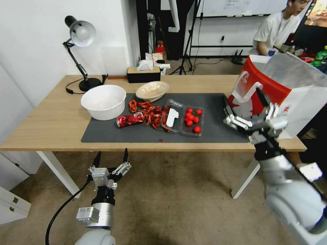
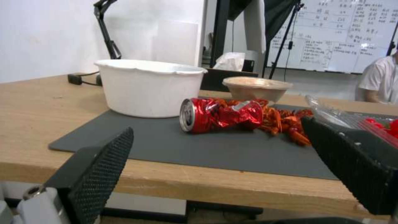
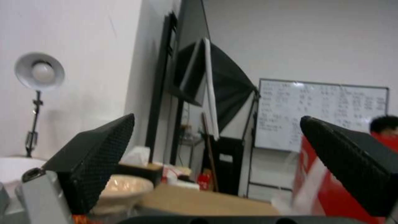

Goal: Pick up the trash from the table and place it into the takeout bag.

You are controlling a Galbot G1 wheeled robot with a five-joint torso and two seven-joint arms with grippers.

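Left end effector (image 1: 111, 158) hangs wide open and empty below the table (image 1: 47, 119) edge, lower left; right end effector (image 1: 242, 109), also open and empty, sits beside the takeout bag (image 1: 272, 92). Approach the crushed red can (image 1: 130, 119), centre-left on the mat, squarely across its narrow body

- Table (image 1: 51, 119): light wood top, matt, smooth grain; legs white, painted look.
- Mat (image 1: 136, 134): dark grey, matt, smooth, rubber-like.
- Crushed red can (image 1: 130, 119): thin metal, glossy, creased; bare silver end.
- Beige shallow bowl (image 1: 152, 90): matt pulp/paper look.
- White bowl (image 1: 103, 101): matt, smooth.
- Clamshell box (image 1: 182, 117): clear plastic, glossy.
- Takeout bag (image 1: 272, 92): paper, red face semi-gloss; lining silvery foil.
- Left gripper (image 2: 215, 174) pads (image 2: 104, 168): black, knurled, matt.
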